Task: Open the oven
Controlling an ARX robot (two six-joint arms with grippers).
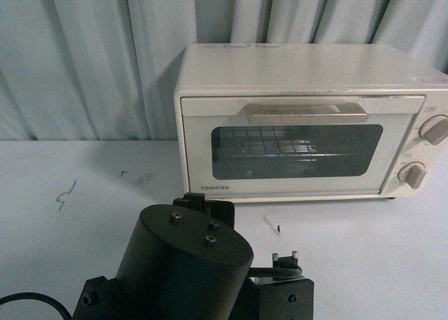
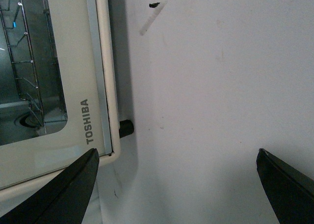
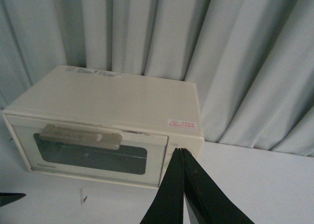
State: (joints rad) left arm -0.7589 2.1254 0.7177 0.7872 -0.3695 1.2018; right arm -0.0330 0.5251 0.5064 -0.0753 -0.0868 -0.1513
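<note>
Left gripper [image 2: 174,185]: jaws spread wide, holding nothing, low over the white table [image 2: 221,87], just beside the lower front corner of the oven [image 2: 83,87] and its black foot [image 2: 126,128].

Right gripper [image 3: 180,158]: fingers pressed together, empty, well apart from the oven and above it.

Oven: at the back of the table against the curtain [image 1: 105,54]. Door [image 1: 297,152] shut. Bar handle [image 1: 306,112] along its top edge, untouched.

Handling note: I judge my left gripper too low for the grasp. I would raise it to the handle with jaws spread, close across the bar near its middle, then draw outward and down in an arc about the bottom hinge. The oven looks light, so a straight pull may drag it forward.
</note>
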